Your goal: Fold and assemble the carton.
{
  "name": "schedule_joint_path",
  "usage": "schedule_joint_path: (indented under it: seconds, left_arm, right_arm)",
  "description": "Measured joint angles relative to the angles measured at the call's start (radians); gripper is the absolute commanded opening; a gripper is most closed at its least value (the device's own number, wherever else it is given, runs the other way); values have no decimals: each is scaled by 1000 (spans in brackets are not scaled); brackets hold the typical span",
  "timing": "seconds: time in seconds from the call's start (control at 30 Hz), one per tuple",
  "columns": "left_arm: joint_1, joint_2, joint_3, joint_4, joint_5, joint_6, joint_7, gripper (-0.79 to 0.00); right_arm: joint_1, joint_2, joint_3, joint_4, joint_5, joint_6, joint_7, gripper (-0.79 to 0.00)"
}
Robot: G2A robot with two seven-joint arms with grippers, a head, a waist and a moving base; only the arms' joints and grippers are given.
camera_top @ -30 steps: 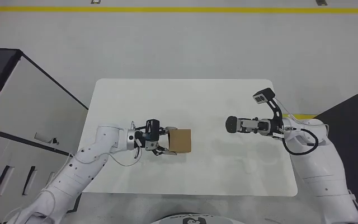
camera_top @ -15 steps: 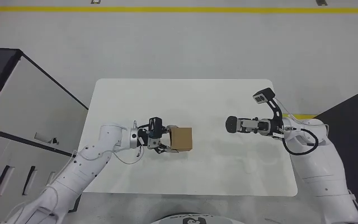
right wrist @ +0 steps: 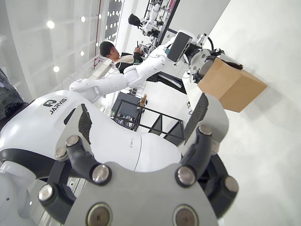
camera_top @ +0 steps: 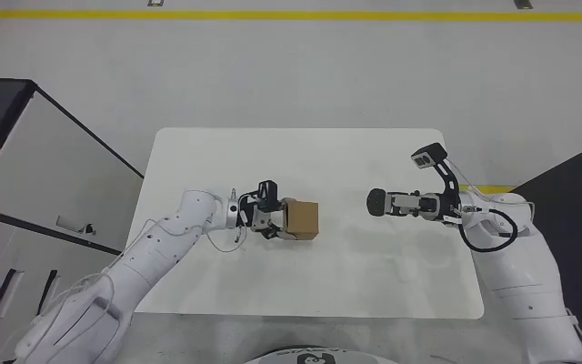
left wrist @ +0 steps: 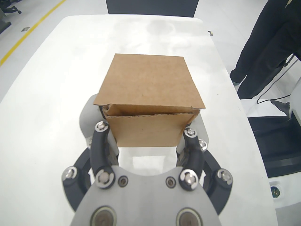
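Fingers point(left wrist: 85, 118) of our left gripper point(left wrist: 147, 128) stand wide and bear on both sides of the carton point(left wrist: 148, 83) at its near end. The end flap point(left wrist: 145, 130) there is folded in but gapes along its top edge. We see the carton held just above the table point(camera_top: 364, 155), near its middle. Our right gripper point(right wrist: 141, 118) hangs well apart from it, spread and empty. We judge that closing this end is the step in hand. Next, the flap needs pressing home, with the far face braced against sliding.
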Motion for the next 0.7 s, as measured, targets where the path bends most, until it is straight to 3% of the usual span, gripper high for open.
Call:
schedule_joint_path:
  seconds: [0.2,0.53,0.7]
  left_arm:
    - [-56,-37,49,89,16,9,61,-785]
    - [-39,-37,43,90,-10,19,43,-785]
    - [-34,-42,44,117,-45,-18,80,-785]
  right_arm:
    - [0,0,0,0,0,0,0,0]
    - [0,0,0,0,0,0,0,0]
    - [0,0,0,0,0,0,0,0]
